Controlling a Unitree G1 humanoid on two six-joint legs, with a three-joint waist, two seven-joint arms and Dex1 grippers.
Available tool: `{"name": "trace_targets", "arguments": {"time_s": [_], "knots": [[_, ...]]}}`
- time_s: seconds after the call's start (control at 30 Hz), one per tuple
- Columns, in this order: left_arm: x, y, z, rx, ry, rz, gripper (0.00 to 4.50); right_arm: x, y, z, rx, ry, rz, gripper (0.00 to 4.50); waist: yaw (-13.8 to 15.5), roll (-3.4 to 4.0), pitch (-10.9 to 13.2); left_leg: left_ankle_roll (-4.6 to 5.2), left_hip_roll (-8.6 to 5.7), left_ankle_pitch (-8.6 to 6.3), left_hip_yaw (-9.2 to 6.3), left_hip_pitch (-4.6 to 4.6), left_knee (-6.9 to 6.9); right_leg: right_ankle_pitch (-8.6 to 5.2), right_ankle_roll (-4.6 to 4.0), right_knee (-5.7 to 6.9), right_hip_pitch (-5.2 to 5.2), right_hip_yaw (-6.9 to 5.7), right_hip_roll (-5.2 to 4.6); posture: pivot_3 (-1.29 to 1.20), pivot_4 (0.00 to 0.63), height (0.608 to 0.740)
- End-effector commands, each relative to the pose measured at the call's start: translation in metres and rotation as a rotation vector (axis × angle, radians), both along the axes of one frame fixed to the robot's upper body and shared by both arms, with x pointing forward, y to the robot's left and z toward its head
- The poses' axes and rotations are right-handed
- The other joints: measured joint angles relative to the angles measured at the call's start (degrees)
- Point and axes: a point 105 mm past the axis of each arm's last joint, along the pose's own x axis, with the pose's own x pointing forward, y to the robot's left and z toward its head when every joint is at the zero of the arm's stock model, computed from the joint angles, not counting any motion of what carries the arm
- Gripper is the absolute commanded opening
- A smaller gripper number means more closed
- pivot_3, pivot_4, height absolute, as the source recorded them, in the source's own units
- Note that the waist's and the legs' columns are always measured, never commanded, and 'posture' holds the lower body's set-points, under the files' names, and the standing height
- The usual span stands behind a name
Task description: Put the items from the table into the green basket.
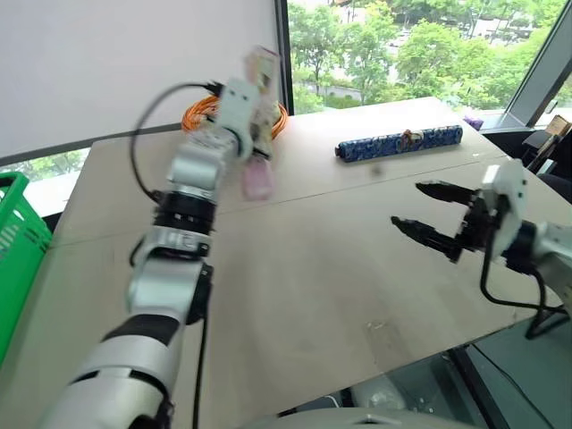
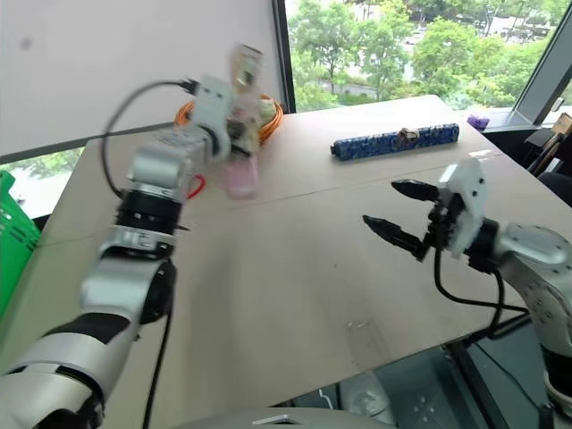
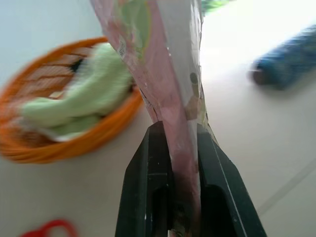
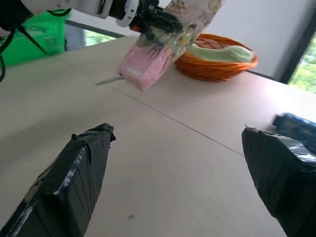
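Carrying is the step in hand — the left gripper (image 3: pixel 183 148) is clenched on the pink-and-green packet (image 4: pixel 163 42), lifted clear of the worktop (image 1: pixel 313 268) beside the orange wicker basket (image 4: pixel 217 61). The right gripper (image 1: pixel 433 214) hangs released and empty. Next, by judgement, the packet must swing left to the green basket (image 1: pixel 18 241) — well apart at the worktop's edge.

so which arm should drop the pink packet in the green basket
Left. The left gripper is already shut on the pink packet, and the green basket sits on that side; the right gripper hangs open, empty.

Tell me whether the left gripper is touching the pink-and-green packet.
Touching. In the left wrist view the left gripper has both black fingers clamped against the pink-and-green packet, which runs up between them.
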Motion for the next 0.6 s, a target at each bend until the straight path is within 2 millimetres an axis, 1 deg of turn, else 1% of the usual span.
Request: {"name": "trace_targets", "arguments": {"time_s": [0.03,0.07,0.13,0.17,0.23,0.27,0.33,0.4,0.43,0.5,0.53,0.6], "knots": [[-0.020,0.068,0.067,0.205,-0.178,0.195,0.06,0.005,0.024,0.018,0.054,-0.036,0.144,4.50,1.17,-0.01,0.03,-0.01,-0.01,0.01,-0.02,-0.09,0.01,0.00,0.00,0.02,-0.15,-0.01,0.00,-0.19,0.000,0.740],[-0.033,0.094,0.077,0.291,-0.186,0.274,0.06,0.004,0.032,0.023,0.069,-0.047,0.198,4.50,1.87,-0.02,0.04,-0.03,0.01,0.04,0.03,-0.47,0.02,0.00,-0.01,0.09,-0.56,0.04,0.02,-0.18,0.000,0.740],[-0.057,0.132,0.092,0.378,-0.185,0.401,0.06,0.005,0.041,0.028,0.077,-0.055,0.259,4.50,3.08,-0.04,0.05,-0.04,0.01,0.05,0.10,-0.67,0.06,0.01,-0.01,0.12,-0.81,0.09,0.02,-0.15,0.000,0.740],[-0.065,0.142,0.095,0.398,-0.182,0.434,0.06,0.006,0.043,0.029,0.076,-0.057,0.274,4.50,3.79,-0.05,0.04,-0.03,0.00,0.05,0.11,-0.71,0.05,0.01,-0.01,0.11,-0.83,0.09,0.02,-0.13,0.000,0.740],[-0.083,0.168,0.096,0.445,-0.155,0.520,0.06,0.009,0.049,0.035,0.094,-0.061,0.298,4.50,5.98,-0.09,0.02,0.03,-0.02,0.00,0.11,-0.75,0.06,0.01,0.00,0.06,-0.85,0.07,-0.02,-0.11,0.000,0.740],[-0.089,0.175,0.095,0.459,-0.145,0.547,0.06,0.010,0.052,0.037,0.102,-0.064,0.306,4.50,6.93,-0.10,0.02,0.04,-0.04,-0.01,0.11,-0.77,0.08,0.01,0.01,0.06,-0.86,0.06,-0.05,-0.11,0.000,0.740],[-0.102,0.194,0.089,0.501,-0.097,0.606,0.06,0.011,0.057,0.041,0.114,-0.077,0.332,4.50,9.31,-0.13,0.03,0.04,-0.05,-0.01,0.11,-0.84,0.18,0.00,0.01,0.06,-0.88,0.02,-0.07,-0.09,0.000,0.740],[-0.109,0.204,0.084,0.516,-0.070,0.637,0.06,0.011,0.061,0.044,0.121,-0.087,0.352,4.50,11.27,-0.18,0.04,0.03,-0.03,-0.02,0.09,-0.91,0.31,0.00,0.00,0.09,-0.94,-0.04,-0.08,-0.07,0.000,0.740],[-0.111,0.207,0.083,0.537,-0.062,0.651,0.06,0.012,0.063,0.045,0.124,-0.091,0.357,4.50,12.37,-0.33,0.00,0.03,-0.03,-0.02,0.09,-0.92,0.34,0.01,0.00,0.13,-0.95,-0.06,-0.09,-0.07,0.000,0.740],[-0.114,0.211,0.083,0.573,-0.049,0.669,0.06,0.012,0.066,0.045,0.130,-0.095,0.368,4.50,13.56,-0.62,-0.05,-0.01,-0.04,-0.02,0.03,-0.94,0.40,0.03,-0.04,0.21,-0.94,-0.20,-0.15,-0.06,0.000,0.740],[-0.115,0.213,0.082,0.600,-0.037,0.675,0.06,0.012,0.068,0.045,0.134,-0.096,0.372,4.50,14.00,-0.74,-0.11,-0.25,-0.04,-0.14,0.00,-0.94,0.43,0.05,-0.07,0.22,-0.93,-0.25,-0.17,-0.06,0.000,0.740],[-0.116,0.215,0.080,0.622,-0.023,0.674,0.06,0.011,0.070,0.045,0.139,-0.096,0.376,4.50,14.20,-0.87,-0.19,-0.28,-0.07,-0.15,-0.02,-0.97,0.43,0.08,-0.12,0.21,-0.93,-0.28,-0.24,-0.07,0.000,0.740]]}}
